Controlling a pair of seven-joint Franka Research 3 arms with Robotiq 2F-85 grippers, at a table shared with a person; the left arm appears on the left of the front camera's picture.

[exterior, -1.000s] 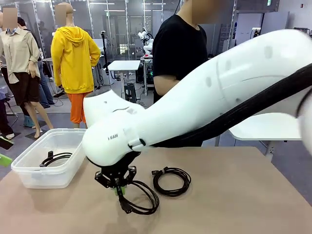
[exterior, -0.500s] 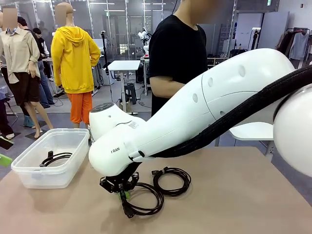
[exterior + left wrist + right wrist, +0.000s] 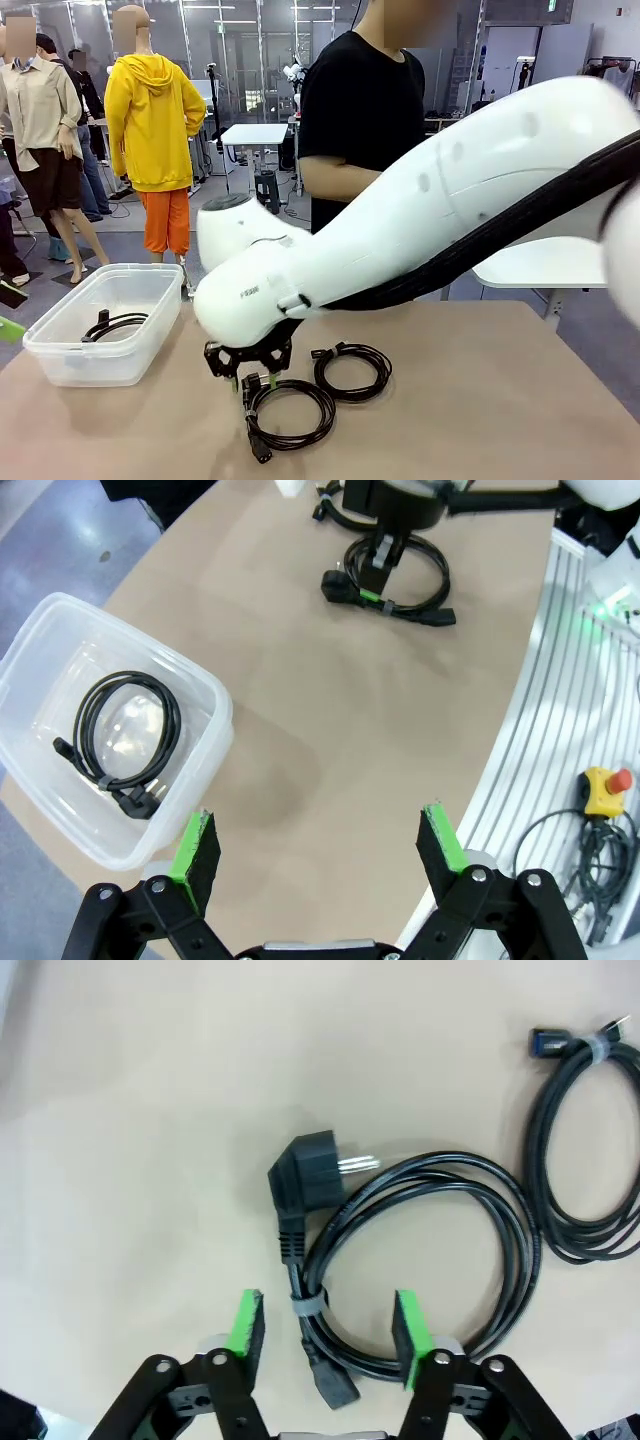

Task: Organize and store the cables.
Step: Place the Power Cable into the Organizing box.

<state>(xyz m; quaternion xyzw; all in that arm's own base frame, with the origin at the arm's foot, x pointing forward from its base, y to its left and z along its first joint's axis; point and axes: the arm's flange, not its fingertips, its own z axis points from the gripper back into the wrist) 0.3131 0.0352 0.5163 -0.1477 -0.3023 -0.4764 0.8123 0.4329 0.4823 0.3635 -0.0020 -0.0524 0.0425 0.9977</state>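
Observation:
A thick black cable (image 3: 292, 1222) with a chunky plug lies coiled flat on the tan table. My right gripper (image 3: 328, 1325) is open just above it, its green pads either side of the coil's tied part without touching. From the front, that gripper (image 3: 255, 378) hangs over the same coil (image 3: 290, 412). A thinner coiled cable (image 3: 352, 370) lies right beside it, its plug end (image 3: 552, 1042) at the upper left. Another coiled cable (image 3: 120, 745) rests inside the clear bin (image 3: 215, 715). My left gripper (image 3: 318, 848) is open and empty, high above the table near the bin.
The clear plastic bin (image 3: 60, 355) stands at the table's left end. A person in a black shirt (image 3: 360, 110) stands at the far side. A yellow emergency-stop box (image 3: 605, 790) and loose wires lie off the table's edge.
My right gripper has opened and let go of the thick cable, which now lies flat on the table. The gripper has stayed at about the same height and the arm has shifted right.

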